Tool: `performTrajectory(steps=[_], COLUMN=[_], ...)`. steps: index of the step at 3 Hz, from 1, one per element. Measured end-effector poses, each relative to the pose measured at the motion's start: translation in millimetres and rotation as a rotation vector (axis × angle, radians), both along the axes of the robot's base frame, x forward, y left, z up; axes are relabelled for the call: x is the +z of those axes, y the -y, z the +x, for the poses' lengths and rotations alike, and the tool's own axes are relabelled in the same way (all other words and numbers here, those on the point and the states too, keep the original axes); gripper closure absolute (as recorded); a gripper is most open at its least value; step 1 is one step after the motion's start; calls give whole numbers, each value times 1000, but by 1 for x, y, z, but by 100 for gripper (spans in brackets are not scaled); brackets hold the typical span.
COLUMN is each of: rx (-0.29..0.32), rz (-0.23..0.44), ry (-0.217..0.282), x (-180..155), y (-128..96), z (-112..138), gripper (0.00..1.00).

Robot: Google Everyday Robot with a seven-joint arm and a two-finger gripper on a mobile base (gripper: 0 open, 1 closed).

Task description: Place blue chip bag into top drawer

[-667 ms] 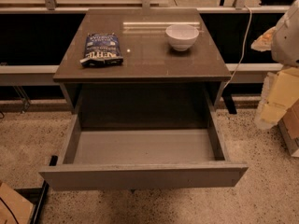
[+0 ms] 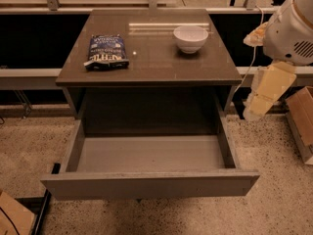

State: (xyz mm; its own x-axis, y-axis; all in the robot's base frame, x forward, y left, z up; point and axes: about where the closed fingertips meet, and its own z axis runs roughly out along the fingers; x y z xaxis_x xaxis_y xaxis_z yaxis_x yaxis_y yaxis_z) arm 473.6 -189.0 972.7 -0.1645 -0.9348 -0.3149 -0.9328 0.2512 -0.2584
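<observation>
Item 1, blue chip bag: lying flat on the left half of the brown cabinet top, upper left of frame centre. It is set back from the top's front edge and is touched by nothing. It is outside the top drawer.

Position relative to the gripper: well apart. The gripper hangs at the right side of the frame, beyond the cabinet's right edge and lower in the picture than the cabinet top. It shows as a pale cream piece slanting down and to the left beneath the white arm housing. The white bowl stands upright on the right half of the top, between bag and gripper.

Gripper state: fully open. It is seen holding nothing and contacts neither bag, bowl nor cabinet.

Bag appearance: dark navy, crinkled, roughly rectangular, with a white lettering band near its lower edge and pale print above.

Top drawer: pulled fully out toward the bottom of the frame, its grey inner floor and plain flat front panel in view.

Surroundings: speckled floor; a cardboard box at the right edge.
</observation>
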Motion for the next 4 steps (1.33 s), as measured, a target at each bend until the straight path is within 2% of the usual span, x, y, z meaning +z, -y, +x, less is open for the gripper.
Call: performTrajectory(steps=[1, 2, 3, 4], rx=[0, 45, 148, 213], rz=[0, 38, 124, 182], ry=[0, 27, 73, 99], x=[0, -6, -10, -6], y=[0, -32, -102, -152], z=[0, 18, 63, 93], gripper=[0, 0, 0, 0])
